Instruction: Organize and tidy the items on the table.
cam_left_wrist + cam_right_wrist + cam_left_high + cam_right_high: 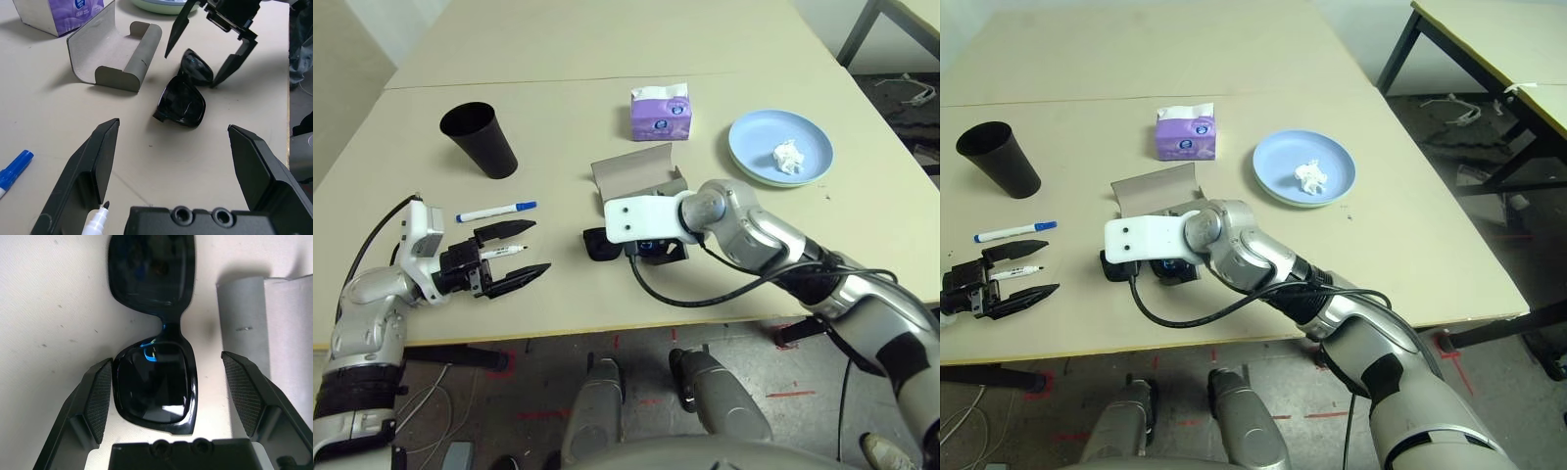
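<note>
We see black sunglasses [154,357] lying folded on the pale beige table [862,235], near the middle of its near edge, their glossy dark lenses catching small blue and white reflections. Our right gripper [166,396] hovers just over them with its two black fingers spread wide, one lens sitting between the ribbed pads [100,399] without touching either; from the head camera the white wrist block covers most of the glasses, so only one dark end shows. Just beside them, on the far side, the grey glasses case [117,54] lies open like a curled trough. Behind it stands the purple tissue pack [660,114], and toward the right edge a blue plate [754,147] holds a white tissue wad [788,157]; a thin greenish rim shows under the plate, though we cannot tell whether it is a second plate. A black cup [480,139] stands upright near the left edge. Our left gripper [519,253] rests by the near left corner, fingers spread apart, with a black-tipped marker [504,253] lying between them; the blue-capped marker [496,211] lies just beyond.
</note>
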